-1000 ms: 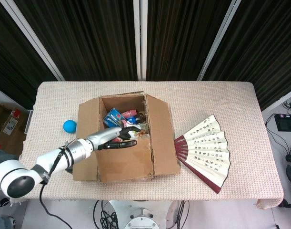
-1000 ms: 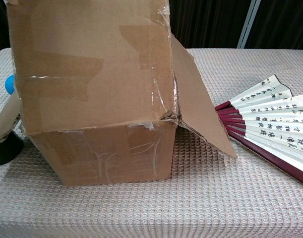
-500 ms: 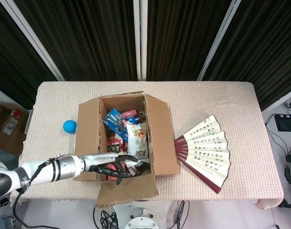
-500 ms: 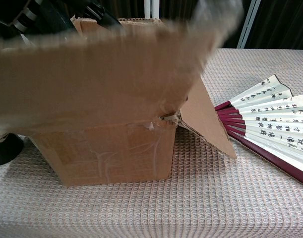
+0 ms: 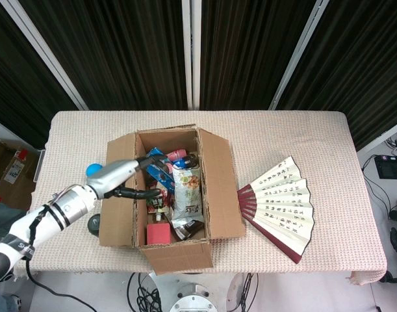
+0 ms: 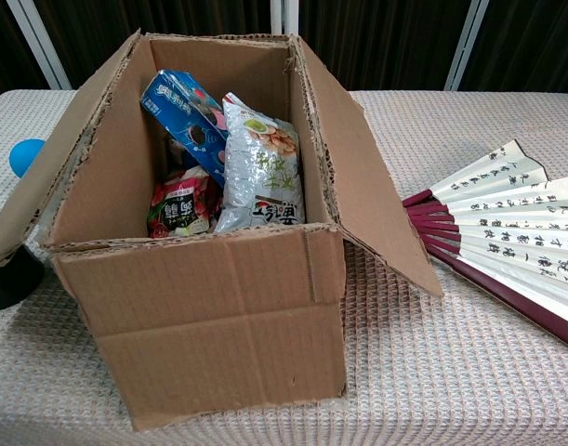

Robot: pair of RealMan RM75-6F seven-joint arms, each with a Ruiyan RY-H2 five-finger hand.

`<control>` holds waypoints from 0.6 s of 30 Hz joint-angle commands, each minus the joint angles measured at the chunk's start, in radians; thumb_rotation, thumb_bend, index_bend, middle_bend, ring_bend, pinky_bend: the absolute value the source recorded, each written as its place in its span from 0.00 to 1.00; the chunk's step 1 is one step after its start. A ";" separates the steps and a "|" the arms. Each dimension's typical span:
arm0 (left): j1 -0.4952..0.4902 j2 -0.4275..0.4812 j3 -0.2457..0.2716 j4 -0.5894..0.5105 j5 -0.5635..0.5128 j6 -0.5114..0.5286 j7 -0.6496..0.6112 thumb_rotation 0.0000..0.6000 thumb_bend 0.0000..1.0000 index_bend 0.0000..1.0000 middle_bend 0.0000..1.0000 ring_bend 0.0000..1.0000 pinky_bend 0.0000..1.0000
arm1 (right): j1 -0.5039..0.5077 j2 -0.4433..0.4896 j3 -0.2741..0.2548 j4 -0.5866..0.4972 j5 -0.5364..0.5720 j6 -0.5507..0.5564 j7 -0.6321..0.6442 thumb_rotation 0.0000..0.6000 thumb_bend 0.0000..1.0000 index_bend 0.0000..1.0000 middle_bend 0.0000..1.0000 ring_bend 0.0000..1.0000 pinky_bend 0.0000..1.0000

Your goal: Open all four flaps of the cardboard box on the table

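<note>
The left hand (image 5: 130, 179) hangs over the left flap (image 5: 119, 188) of the one cardboard box (image 6: 209, 316), fingers spread toward its inside and holding nothing. The box stands mid-table with three flaps visibly folded outward, holding several snack packets (image 6: 260, 167). One blue ball (image 6: 26, 155) lies left; one folding fan (image 5: 279, 207) lies right.

Box (image 5: 175, 244) top open w/ snacks (image 6: 260, 167) filling inside, fan (image 5: 282, 205) beside right flap (image 5: 219, 185), ball (image 5: 94, 171) left.
</note>
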 commanded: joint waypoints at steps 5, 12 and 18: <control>0.328 -0.162 0.442 0.085 0.758 0.810 0.310 0.40 0.10 0.08 0.14 0.09 0.18 | -0.019 -0.026 -0.020 0.036 -0.003 0.014 -0.182 1.00 0.33 0.00 0.00 0.00 0.00; 0.478 -0.192 0.646 0.373 0.921 1.117 0.158 0.42 0.07 0.10 0.13 0.08 0.17 | -0.059 -0.070 -0.043 0.083 0.010 0.035 -0.297 1.00 0.32 0.00 0.00 0.00 0.00; 0.525 -0.199 0.729 0.523 0.938 1.242 0.066 0.41 0.07 0.10 0.13 0.07 0.17 | -0.086 -0.081 -0.052 0.128 0.051 0.009 -0.323 1.00 0.32 0.00 0.00 0.00 0.00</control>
